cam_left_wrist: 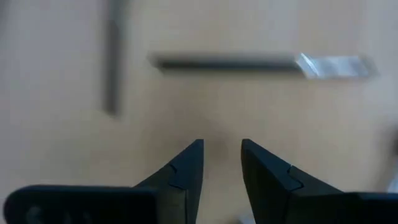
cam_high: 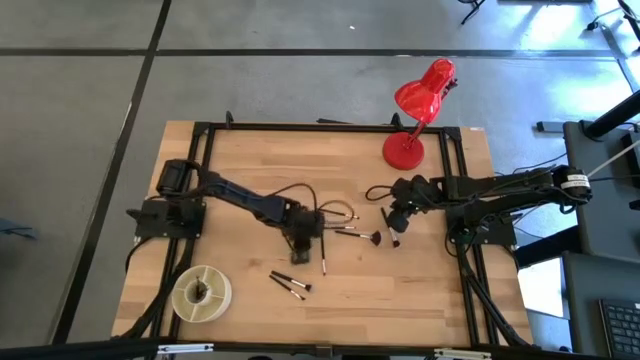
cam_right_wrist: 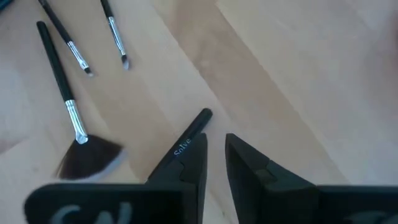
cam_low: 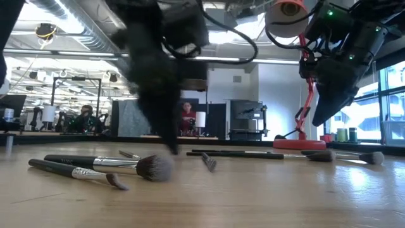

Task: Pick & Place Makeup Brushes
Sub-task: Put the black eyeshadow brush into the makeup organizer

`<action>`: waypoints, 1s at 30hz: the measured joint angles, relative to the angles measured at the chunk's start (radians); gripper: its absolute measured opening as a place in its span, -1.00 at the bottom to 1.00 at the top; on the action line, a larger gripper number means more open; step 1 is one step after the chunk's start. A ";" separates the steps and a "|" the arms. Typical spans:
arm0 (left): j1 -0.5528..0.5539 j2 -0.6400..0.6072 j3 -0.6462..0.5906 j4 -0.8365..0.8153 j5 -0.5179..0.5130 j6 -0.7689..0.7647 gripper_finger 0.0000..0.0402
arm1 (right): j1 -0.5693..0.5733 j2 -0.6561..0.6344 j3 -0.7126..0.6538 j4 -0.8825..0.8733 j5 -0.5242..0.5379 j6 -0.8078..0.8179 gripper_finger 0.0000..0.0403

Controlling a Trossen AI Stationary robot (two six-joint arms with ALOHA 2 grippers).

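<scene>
Makeup brushes (cam_low: 101,166): scattered mid-table, nearest the low camera.
Left gripper (cam_left_wrist: 221,163): fingers parted, empty, low above the wood.
Right gripper (cam_right_wrist: 215,158): slightly parted, beside a brush handle (cam_right_wrist: 193,134).

Wooden table (cam_high: 420,300) in an open workshop, with a red desk lamp (cam_high: 420,105) at its far edge.
The table has a pale plank top in a black frame and stands on a grey concrete floor (cam_high: 300,80) marked with dark lines. Beyond the lamp, in the low view, a long room runs back under silver ceiling ducts (cam_low: 69,19) and strip lights. A seated person (cam_low: 187,118) shows far behind the table. Bright windows (cam_low: 395,95) lie beside the lamp's side of the room.
</scene>
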 joint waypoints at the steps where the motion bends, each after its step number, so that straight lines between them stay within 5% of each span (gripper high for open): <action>1: -0.022 -0.015 0.000 -0.029 -0.001 0.020 -0.51 | 0.000 0.000 0.000 0.001 0.001 0.000 -0.70; 11: -0.186 -0.047 0.002 -0.079 -0.122 0.281 -0.61 | 0.001 0.000 0.000 0.003 0.033 0.018 -0.70; 20: -0.189 0.012 0.004 -0.081 -0.228 0.308 -0.66 | 0.001 0.000 0.000 0.008 0.033 0.010 -0.70; 30: -0.164 0.008 0.004 -0.091 -0.235 0.274 -0.98 | 0.001 0.000 0.000 0.051 0.034 -0.039 -0.70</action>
